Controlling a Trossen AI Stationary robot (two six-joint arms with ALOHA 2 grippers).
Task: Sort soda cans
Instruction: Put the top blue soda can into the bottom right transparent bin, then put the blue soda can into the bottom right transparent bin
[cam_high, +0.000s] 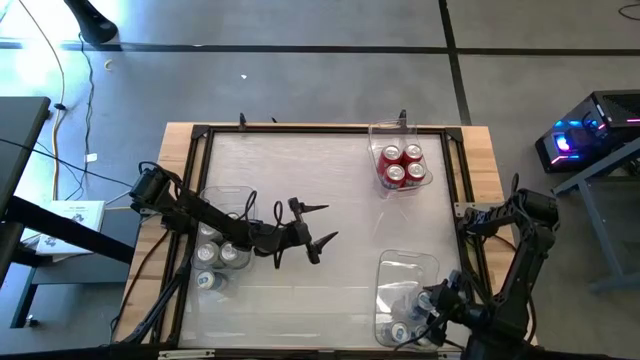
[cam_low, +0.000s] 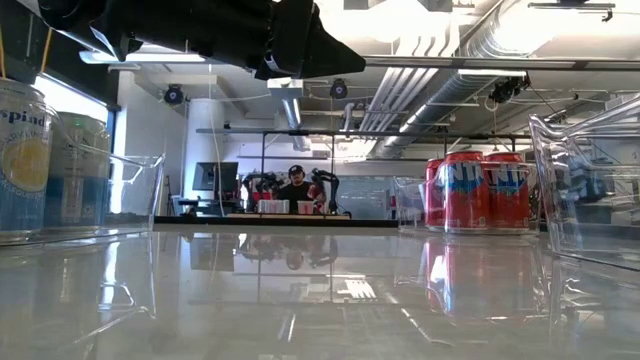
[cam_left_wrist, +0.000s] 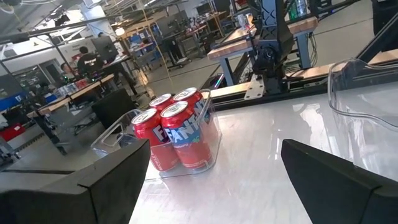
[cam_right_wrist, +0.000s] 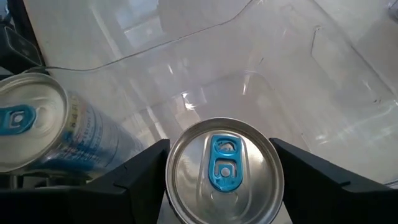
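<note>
On the glossy white table (cam_high: 300, 180) in a workshop, the left gripper (cam_high: 318, 228) hovers with jaws spread, while the right gripper (cam_right_wrist: 221, 163), half-hidden, straddles a silver blue-tabbed soda can (cam_right_wrist: 224, 171) inside a clear plastic bin (cam_high: 405, 265), contact unclear.

Three clear plastic bins (cam_high: 404, 132) stand on the desk (cam_high: 300, 170). Four red soda cans (cam_high: 402, 165) stand in the far bin; about four silver-grey cans (cam_high: 220, 255) occupy the left bin, and at least two blue-tabbed cans (cam_right_wrist: 224, 171) occupy the near right bin, the exact totals being partly hidden. Two arms are present, each with one gripper.
</note>
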